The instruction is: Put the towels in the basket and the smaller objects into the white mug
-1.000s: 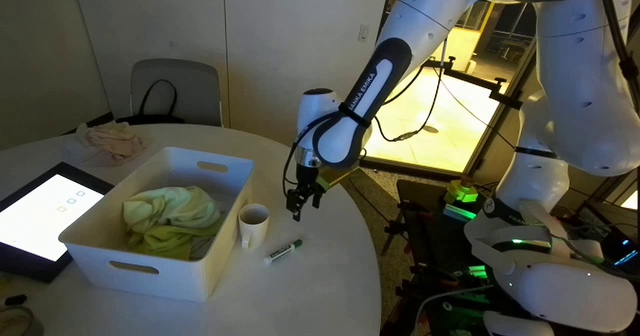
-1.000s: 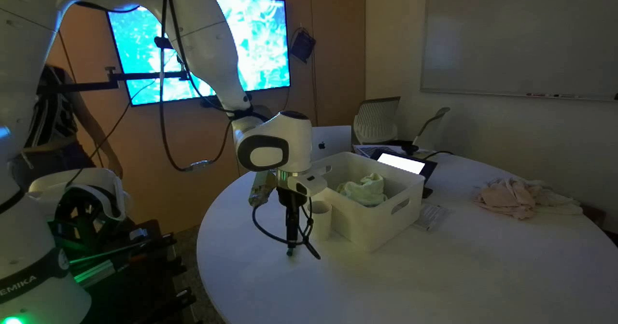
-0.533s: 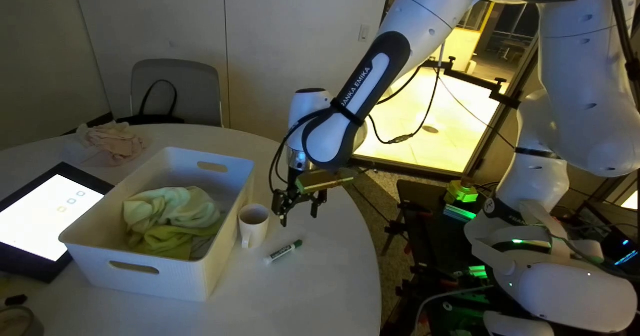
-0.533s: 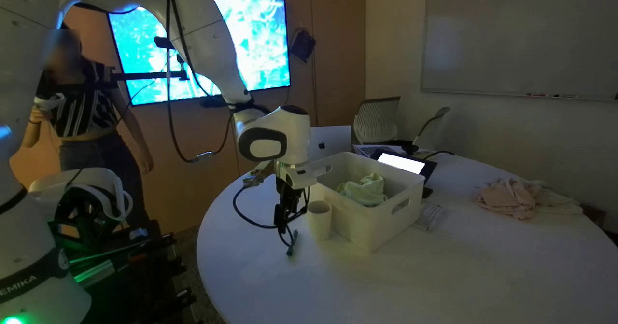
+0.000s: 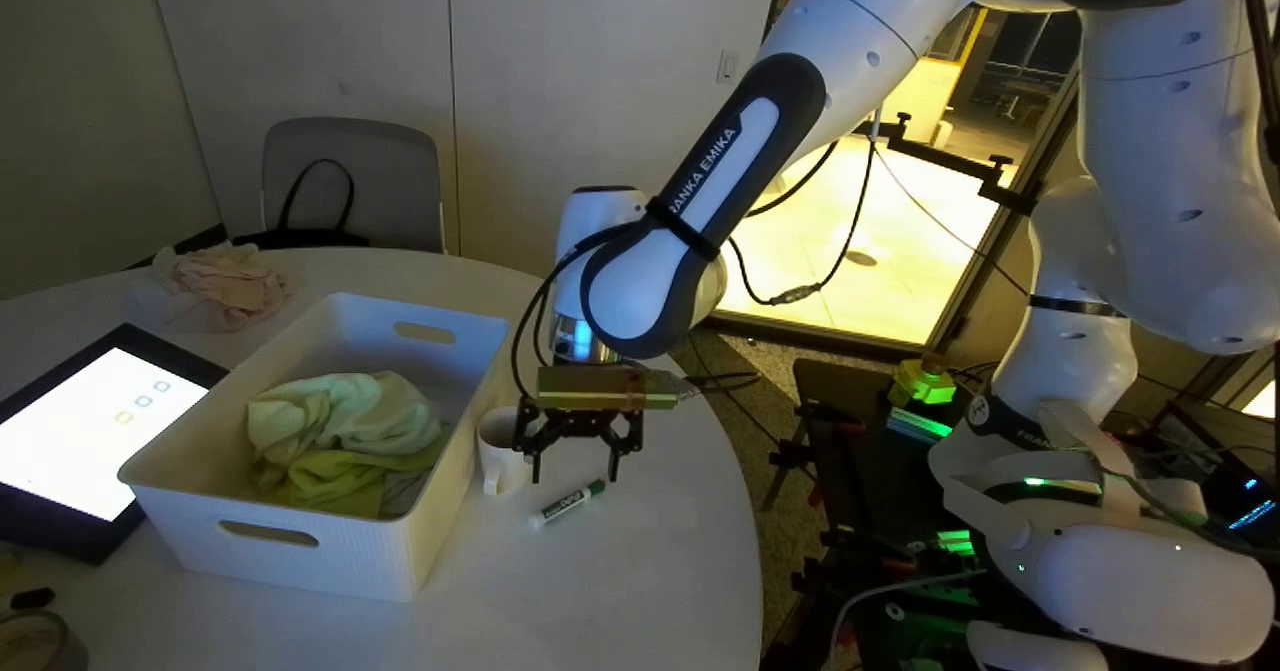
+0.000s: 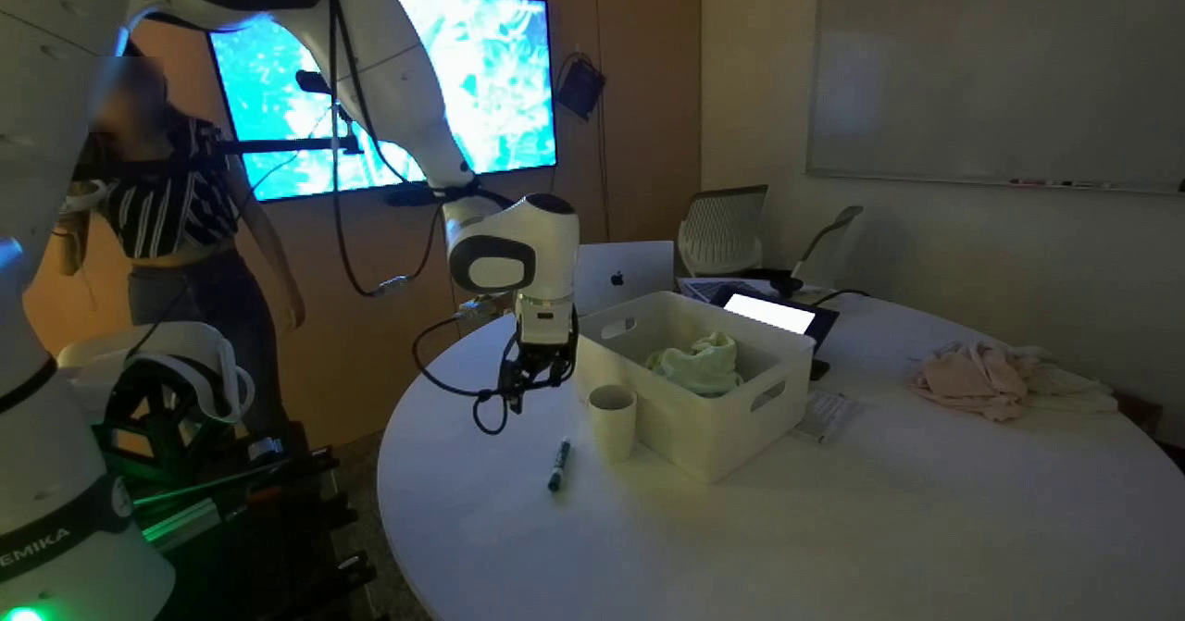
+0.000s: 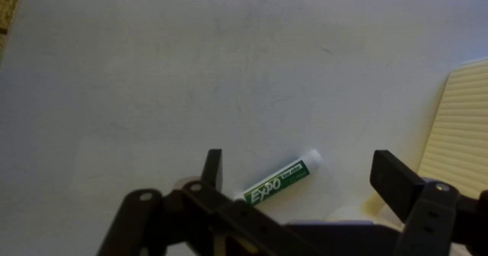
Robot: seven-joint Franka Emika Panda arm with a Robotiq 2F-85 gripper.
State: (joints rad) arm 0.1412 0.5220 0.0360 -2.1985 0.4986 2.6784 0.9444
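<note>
A green-labelled white marker, one of the smaller objects, lies on the table beside the white mug. Above it hangs my gripper, open, with nothing held; in the wrist view the marker shows below, between the spread fingers, its lower end hidden by the gripper. The mug stands upright against the basket, partly covered by the gripper in an exterior view. Inside the basket lie crumpled towels, a pale one over a yellow-green one.
A pink and white cloth lies on the far part of the table. Beside the basket sits a tablet with a lit screen. A laptop stands behind the basket. A person stands beyond the table.
My gripper has turned and shifted towards the mug, rising off the table in an exterior view. Its fingers now show side by side. The marker, mug and basket have not moved. A person has come further into view.
</note>
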